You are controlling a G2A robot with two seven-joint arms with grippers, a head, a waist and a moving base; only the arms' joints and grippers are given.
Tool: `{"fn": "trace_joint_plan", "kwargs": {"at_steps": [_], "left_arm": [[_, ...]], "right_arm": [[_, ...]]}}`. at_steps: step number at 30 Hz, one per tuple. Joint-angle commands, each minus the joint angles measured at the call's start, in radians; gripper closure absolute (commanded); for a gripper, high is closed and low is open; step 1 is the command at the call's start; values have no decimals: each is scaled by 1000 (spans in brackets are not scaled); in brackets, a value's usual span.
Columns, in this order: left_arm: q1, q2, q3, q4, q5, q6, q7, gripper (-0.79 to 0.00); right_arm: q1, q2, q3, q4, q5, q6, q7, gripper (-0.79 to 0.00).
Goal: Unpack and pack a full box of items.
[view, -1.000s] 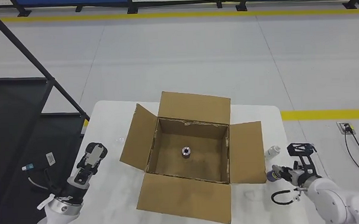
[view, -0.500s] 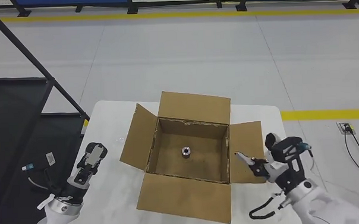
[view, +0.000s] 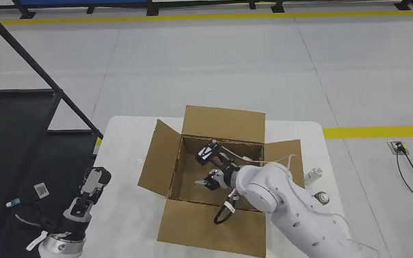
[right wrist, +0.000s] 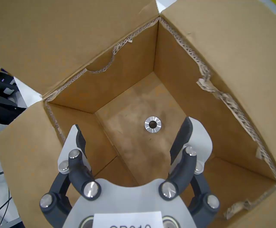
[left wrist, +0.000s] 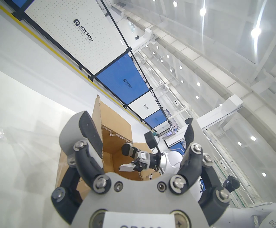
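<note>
Your right gripper hangs over the open box, jaws wide and empty. The small metal ring lies on the box floor, seemingly just below. Your left gripper is at the table edge, jaws wide, empty.

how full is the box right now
Almost empty: the box holds one small metal ring lying on its otherwise bare cardboard floor.

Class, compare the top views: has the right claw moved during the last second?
Yes. The right claw swung from the table edge to above the open box, over the metal ring on its floor.
</note>
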Motion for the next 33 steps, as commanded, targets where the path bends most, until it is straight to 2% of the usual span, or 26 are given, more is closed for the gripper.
{"fn": "trace_joint_plan", "kwargs": {"at_steps": [1, 6, 11, 13, 15, 17, 18, 19, 21, 23, 33], "left_arm": [[0, 0, 0, 0, 0, 0, 0, -785], [0, 0, 0, 0, 0, 0, 0, -785], [0, 0, 0, 0, 0, 0, 0, -785], [0, 0, 0, 0, 0, 0, 0, -785], [0, 0, 0, 0, 0, 0, 0, -785], [0, 0, 0, 0, 0, 0, 0, -785], [0, 0, 0, 0, 0, 0, 0, -785], [0, 0, 0, 0, 0, 0, 0, -785], [0, 0, 0, 0, 0, 0, 0, -785], [0, 0, 0, 0, 0, 0, 0, -785], [0, 0, 0, 0, 0, 0, 0, -785]], "right_arm": [[66, -31, -60, 124, 16, 30, -16, -785], [172, -102, -156, 364, 55, 64, -55, -785], [222, -156, -205, 509, 96, 55, -64, -785], [234, -171, -213, 551, 111, 52, -61, -668], [245, -184, -218, 587, 124, 44, -52, -628], [251, -196, -223, 614, 136, 35, -43, -554], [253, -201, -227, 627, 138, 30, -41, -465], [256, -206, -230, 638, 138, 29, -35, -342], [260, -215, -230, 655, 146, 22, -41, -274], [264, -222, -229, 669, 149, 16, -43, -6], [265, -224, -195, 663, 142, -8, -52, 0]]}}
